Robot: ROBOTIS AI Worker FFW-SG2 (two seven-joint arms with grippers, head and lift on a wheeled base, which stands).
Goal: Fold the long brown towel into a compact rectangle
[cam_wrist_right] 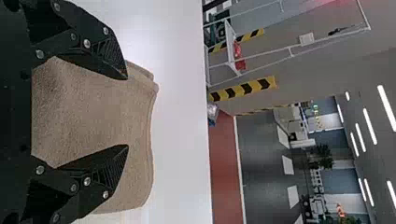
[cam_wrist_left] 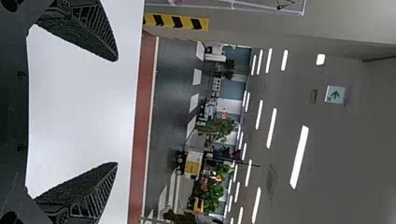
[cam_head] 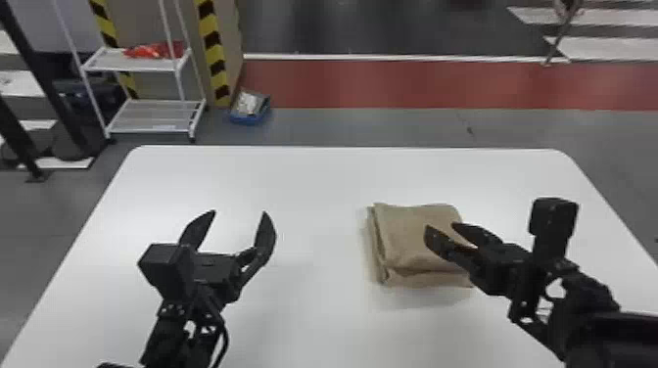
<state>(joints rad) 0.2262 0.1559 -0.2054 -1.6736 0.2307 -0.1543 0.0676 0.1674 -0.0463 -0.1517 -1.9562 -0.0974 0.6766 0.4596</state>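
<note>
The brown cloth towel lies folded on the right of the white tabletop, the two-fingered black right gripper open over it; the matching left gripper hangs open, left. Folding looks nearly done: gently square the uneven near edge, then lift clear without snagging layers. The towel shows no legible label.

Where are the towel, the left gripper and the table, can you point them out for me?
Towel (cam_head: 411, 235): head view, on its folded top layer.
Left gripper (cam_head: 239, 212): head view, midway between its open fingertips.
Table (cam_head: 313, 169): head view, bare top near the far edge.
</note>
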